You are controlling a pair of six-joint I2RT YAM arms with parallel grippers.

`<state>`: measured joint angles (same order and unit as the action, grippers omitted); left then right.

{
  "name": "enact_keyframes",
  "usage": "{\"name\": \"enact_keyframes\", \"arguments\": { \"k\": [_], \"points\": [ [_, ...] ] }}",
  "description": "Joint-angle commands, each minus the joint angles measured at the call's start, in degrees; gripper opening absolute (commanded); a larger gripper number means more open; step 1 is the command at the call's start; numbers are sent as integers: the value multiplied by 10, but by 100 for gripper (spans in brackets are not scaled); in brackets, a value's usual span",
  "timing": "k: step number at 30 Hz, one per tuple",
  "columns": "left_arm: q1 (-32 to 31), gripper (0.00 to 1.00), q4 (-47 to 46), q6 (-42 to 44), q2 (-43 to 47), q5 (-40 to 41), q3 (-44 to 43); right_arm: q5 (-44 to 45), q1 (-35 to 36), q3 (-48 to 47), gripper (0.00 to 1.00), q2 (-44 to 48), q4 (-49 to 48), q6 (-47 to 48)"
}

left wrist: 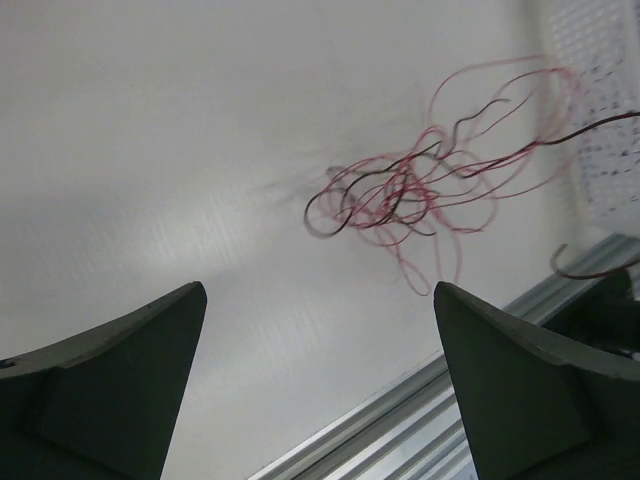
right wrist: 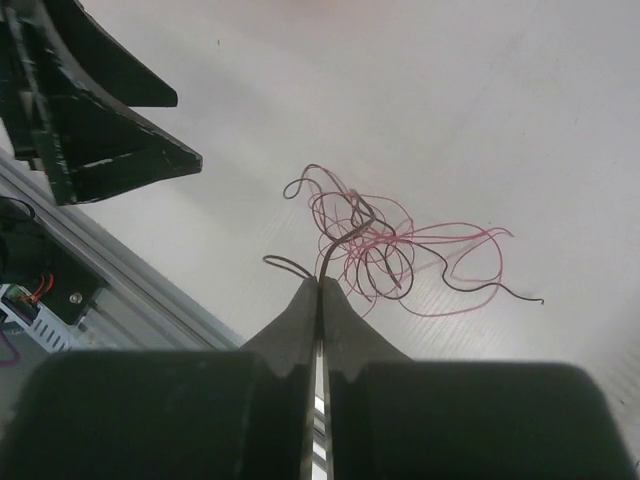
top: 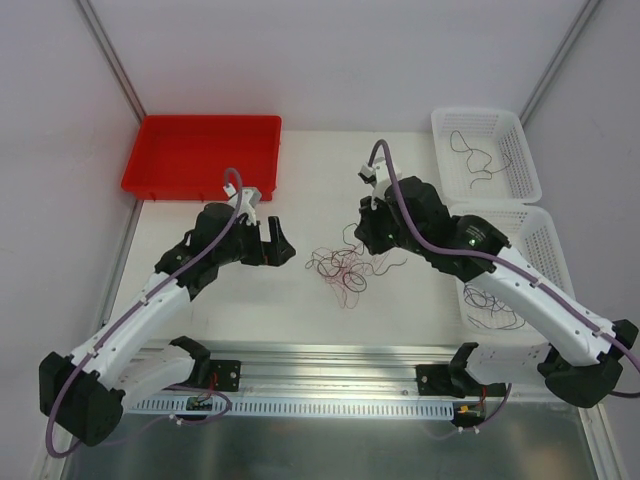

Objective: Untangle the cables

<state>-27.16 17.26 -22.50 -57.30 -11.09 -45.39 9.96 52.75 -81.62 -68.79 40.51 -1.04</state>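
Quick status: the tangle of cables [top: 340,268] sits mid-table [top: 250,310], btw the 2 grippers. It's mostly pink/red loops w/ a few dark strands mixed in, all bunched up and curly.

The right gripper [right wrist: 321,283] has its fingers pressed tight together, pinching 1 dark strand [right wrist: 340,245] right at the tips. That strand runs from the tips straight into the bunch, and the rest of the tangle lies on the table just beyond.

The left gripper [left wrist: 315,385] is spread wide w/ nothing in it. It's off to the tangle's left and pointing at it, but clear of the wires.

Other stuff: a red tray [top: 200,155] at the far left corner and 2 white baskets on the right. The far basket [top: 525,165] has 1 thin dark wire [top: 475,150] in it. The near basket [top: 545,240] holds several thin wires [top: 492,308] (too small to call the colours), partly under the right arm.
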Motion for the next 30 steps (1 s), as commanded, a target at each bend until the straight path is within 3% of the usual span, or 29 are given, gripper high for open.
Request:
{"name": "enact_keyframes", "arguments": {
  "k": [1,6,11,22,26,30],
  "points": [
    [-28,99,-98,-106,57,-33,32,-20,9,8,1,4,-3,30],
    [-106,99,-163,-148,65,36,44,-42,22,26,1,9,-25,39],
    [-182,99,-217,-154,13,92,39,-52,32,36,1,17,-43,32],
    [-246,96,-318,-186,-94,245,37,-55,56,52,1,29,-77,13],
    [-256,87,-371,-217,-137,280,56,-55,62,50,1,34,-83,-2],
    [-265,69,-412,-232,-171,317,56,-55,67,52,1,42,-87,-9]
  ]
}}
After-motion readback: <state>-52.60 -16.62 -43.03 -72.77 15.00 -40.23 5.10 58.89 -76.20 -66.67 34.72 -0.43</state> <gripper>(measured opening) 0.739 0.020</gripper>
